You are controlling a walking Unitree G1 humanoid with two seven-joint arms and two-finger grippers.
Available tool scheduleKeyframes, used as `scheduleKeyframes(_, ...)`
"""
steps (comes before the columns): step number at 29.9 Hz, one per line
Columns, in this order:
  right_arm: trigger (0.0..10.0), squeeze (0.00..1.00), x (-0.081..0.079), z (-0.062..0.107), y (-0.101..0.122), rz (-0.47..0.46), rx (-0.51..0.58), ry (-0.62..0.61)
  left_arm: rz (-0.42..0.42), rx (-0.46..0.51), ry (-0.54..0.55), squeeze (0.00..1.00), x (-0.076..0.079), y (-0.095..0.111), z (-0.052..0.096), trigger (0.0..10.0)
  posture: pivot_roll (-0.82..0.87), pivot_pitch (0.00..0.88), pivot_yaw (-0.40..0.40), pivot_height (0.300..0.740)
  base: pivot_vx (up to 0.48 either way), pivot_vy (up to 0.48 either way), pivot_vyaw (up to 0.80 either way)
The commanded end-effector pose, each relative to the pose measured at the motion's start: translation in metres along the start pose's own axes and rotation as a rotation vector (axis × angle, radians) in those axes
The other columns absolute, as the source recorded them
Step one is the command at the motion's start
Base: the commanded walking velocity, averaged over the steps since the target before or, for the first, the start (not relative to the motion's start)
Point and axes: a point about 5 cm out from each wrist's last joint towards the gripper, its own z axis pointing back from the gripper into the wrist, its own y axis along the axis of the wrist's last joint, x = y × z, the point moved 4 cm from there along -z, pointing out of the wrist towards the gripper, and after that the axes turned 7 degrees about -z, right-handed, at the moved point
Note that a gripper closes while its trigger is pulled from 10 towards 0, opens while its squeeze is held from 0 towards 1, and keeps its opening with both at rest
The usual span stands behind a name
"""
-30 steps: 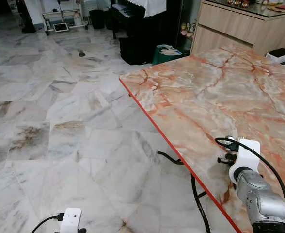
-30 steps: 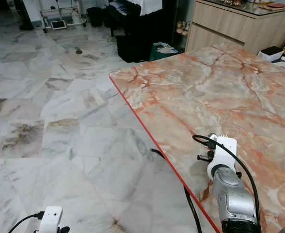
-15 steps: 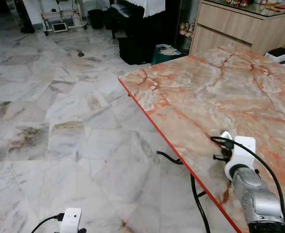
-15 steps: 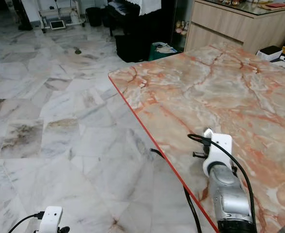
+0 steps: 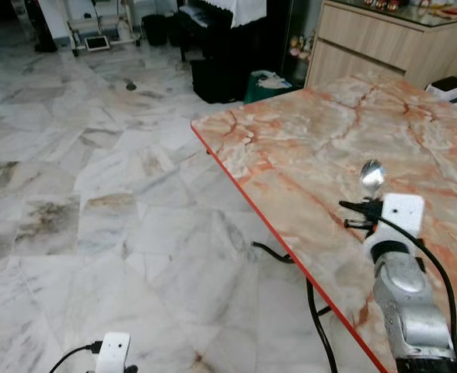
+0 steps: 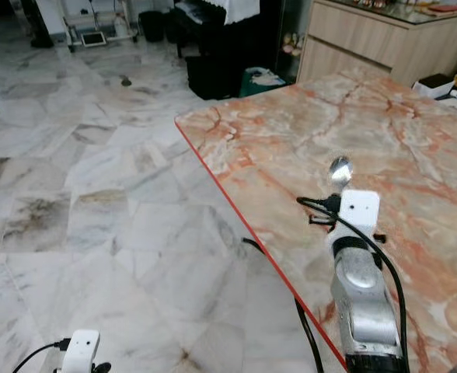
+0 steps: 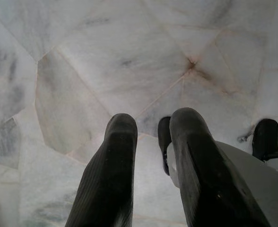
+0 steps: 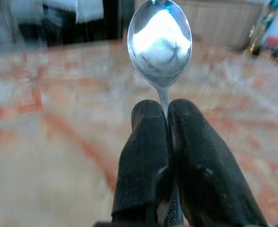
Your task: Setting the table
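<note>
Right gripper [image 8: 163, 118] hovers over the marble table [image 5: 306, 148], fingers pinched tight on a spoon [image 5: 371, 176]; its wrist view shows the bowl upright. Left gripper [image 7: 153, 142] hangs above the floor [image 5: 96, 194], fingers slightly parted, holding nothing.

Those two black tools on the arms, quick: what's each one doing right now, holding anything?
Left tool: open, holding nothing, hanging over the marble floor.
Right tool: closed on a spoon, over the table.
</note>
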Motion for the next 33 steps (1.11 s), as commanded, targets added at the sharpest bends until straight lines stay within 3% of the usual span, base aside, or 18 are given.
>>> scheduleKeyframes(1, 10.0, 0.0, 0.015, 0.005, 0.012, -0.009, 0.078, -0.036, -0.017, -0.007, 0.014, 0.0, -0.004, -0.004, 0.001, 10.0, 0.03, 0.0, 0.001, 0.731, 0.0, 0.0, 0.0)
scheduleKeyframes(7, 10.0, 0.0, 0.018, 0.01, 0.031, -0.031, 0.207, -0.069, -0.031, -0.007, 0.026, 0.0, -0.006, -0.005, 0.002, 10.0, 0.02, 0.0, -0.006, 0.731, 0.0, 0.0, 0.0)
scheduleKeyframes(20, 10.0, 0.0, -0.007, 0.004, 0.024, -0.064, 0.221, 0.015, -0.03, 0.002, 0.032, 0.0, -0.005, -0.007, 0.002, 10.0, 0.04, 0.0, -0.03, 0.731, 0.0, 0.0, 0.0)
scheduleKeyframes(33, 10.0, 0.0, -0.016, -0.002, 0.026, -0.086, 0.235, 0.022, -0.043, -0.015, 0.023, 0.0, -0.004, -0.01, 0.002, 10.0, 0.04, 0.0, -0.031, 0.731, 0.0, 0.0, 0.0)
